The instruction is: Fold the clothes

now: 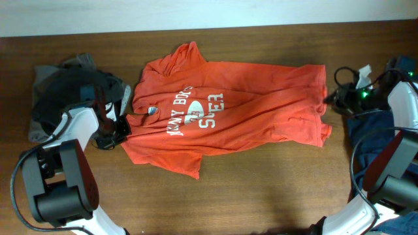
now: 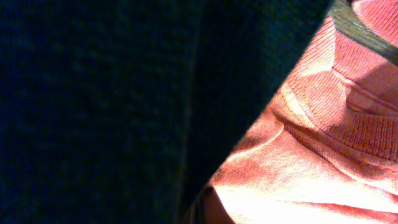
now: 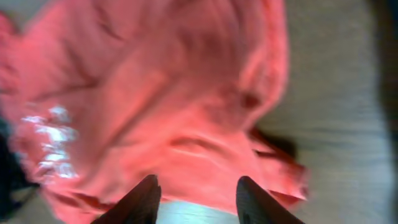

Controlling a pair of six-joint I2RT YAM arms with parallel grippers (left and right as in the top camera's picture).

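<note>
An orange T-shirt [image 1: 228, 114] with white print lies spread flat across the middle of the wooden table. My left gripper [image 1: 116, 134] sits at the shirt's left edge, near the collar. The left wrist view shows the ribbed orange collar [image 2: 323, 143] very close, with dark cloth [image 2: 124, 106] covering the rest, and the fingers do not show clearly. My right gripper [image 1: 332, 101] is at the shirt's right edge. In the right wrist view its fingers [image 3: 196, 199] are open and empty above the shirt [image 3: 155, 99]; this view is blurred.
A pile of dark and grey clothes [image 1: 68, 85] lies at the back left, beside my left arm. A dark blue garment [image 1: 372, 127] lies at the right edge under my right arm. Bare wood [image 1: 261, 189] runs along the front.
</note>
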